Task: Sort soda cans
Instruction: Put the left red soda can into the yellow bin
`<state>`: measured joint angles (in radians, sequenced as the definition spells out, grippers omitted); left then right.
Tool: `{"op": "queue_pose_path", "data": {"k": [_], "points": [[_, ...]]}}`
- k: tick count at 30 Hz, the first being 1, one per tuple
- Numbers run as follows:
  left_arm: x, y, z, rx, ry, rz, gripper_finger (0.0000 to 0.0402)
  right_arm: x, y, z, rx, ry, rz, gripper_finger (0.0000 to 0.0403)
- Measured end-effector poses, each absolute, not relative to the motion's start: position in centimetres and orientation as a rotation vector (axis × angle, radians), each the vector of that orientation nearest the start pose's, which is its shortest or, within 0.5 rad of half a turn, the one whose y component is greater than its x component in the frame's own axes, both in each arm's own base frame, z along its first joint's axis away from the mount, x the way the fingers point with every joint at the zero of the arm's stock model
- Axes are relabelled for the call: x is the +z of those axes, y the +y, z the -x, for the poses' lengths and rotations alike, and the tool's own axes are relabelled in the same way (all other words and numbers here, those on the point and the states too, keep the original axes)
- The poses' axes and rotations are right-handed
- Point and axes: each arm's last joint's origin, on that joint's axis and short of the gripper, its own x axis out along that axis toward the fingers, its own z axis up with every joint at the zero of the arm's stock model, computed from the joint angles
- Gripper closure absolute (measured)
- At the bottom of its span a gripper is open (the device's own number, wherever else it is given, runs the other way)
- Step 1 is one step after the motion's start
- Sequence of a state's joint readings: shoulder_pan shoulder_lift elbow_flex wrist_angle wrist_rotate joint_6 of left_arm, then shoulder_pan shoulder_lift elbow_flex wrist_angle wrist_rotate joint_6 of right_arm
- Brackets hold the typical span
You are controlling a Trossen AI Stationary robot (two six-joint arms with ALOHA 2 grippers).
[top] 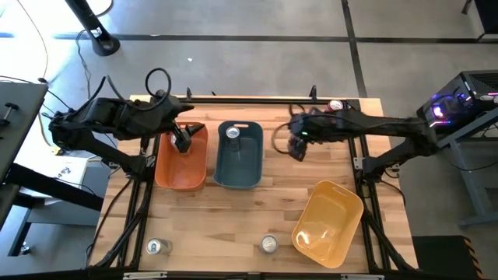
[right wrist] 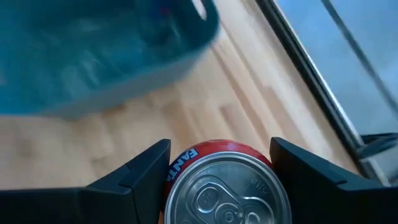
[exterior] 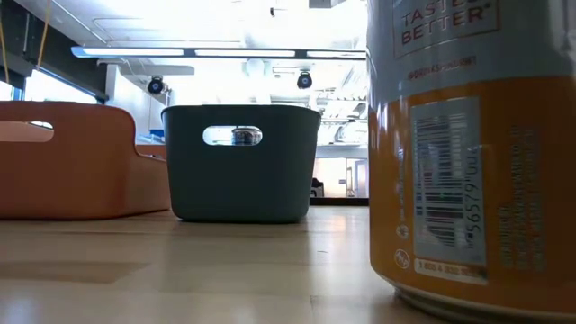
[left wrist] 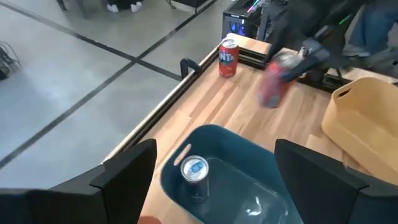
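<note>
while a red can [right wrist: 225, 186] is clamped between the fingers of the right gripper [top: 294, 146], its long axis is kept roughly upright, silver top toward the wrist camera. the can is carried just beside the blue-grey bin [top: 238, 175], which lies toward the left arm; the orange bin [top: 180, 175] stands beyond it. the left gripper [top: 183, 141] is held spread and empty over the orange bin. one silver can [top: 233, 133] is already stood in the blue-grey bin. another red can [top: 335, 105] is left at the far edge, two cans [top: 158, 246] [top: 268, 245] at the near edge.

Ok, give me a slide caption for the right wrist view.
Right pincer grips a red Fanta can above the wooden table, beside the blue-grey bin.
</note>
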<state>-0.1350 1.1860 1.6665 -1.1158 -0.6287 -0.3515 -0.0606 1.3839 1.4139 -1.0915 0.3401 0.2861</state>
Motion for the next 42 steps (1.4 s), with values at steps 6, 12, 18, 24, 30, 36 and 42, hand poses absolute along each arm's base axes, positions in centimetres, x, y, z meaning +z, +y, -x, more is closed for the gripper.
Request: {"op": "queue_pose_path", "data": {"k": [6, 12, 18, 24, 30, 36, 42], "points": [[45.8, 0.0, -19.4, 0.589, 0.535, 0.034, 0.008, 37.3, 1.3, -21.7, -0.499, 0.898, -0.329, 0.0165], [45.0, 2.0, -20.9, 0.595, 0.615, -0.008, 0.008, 37.2, 6.0, -19.4, -0.453, 0.959, -0.493, 0.0165], [43.9, 3.7, -22.4, 0.551, 0.693, 0.004, 0.008, 35.5, 10.1, -18.8, -0.479, 1.088, -0.515, 0.0166], [43.3, 4.2, -23.3, 0.529, 0.732, -0.003, 0.008, 32.5, 11.9, -19.0, -0.579, 1.256, -0.41, 0.0166], [43.3, 4.2, -23.2, 0.523, 0.736, -0.016, 0.008, 27.1, 11.9, -19.4, -0.584, 1.318, -0.418, 0.0166], [43.5, 4.2, -22.8, 0.525, 0.73, -0.009, 0.008, 24.4, 9.4, -20.2, -0.65, 1.257, -0.379, 0.0166], [43.7, 4.1, -22.4, 0.527, 0.716, 0.003, 0.008, 22.8, 5.5, -22.5, -0.67, 1.152, -0.321, 0.0166]]}}
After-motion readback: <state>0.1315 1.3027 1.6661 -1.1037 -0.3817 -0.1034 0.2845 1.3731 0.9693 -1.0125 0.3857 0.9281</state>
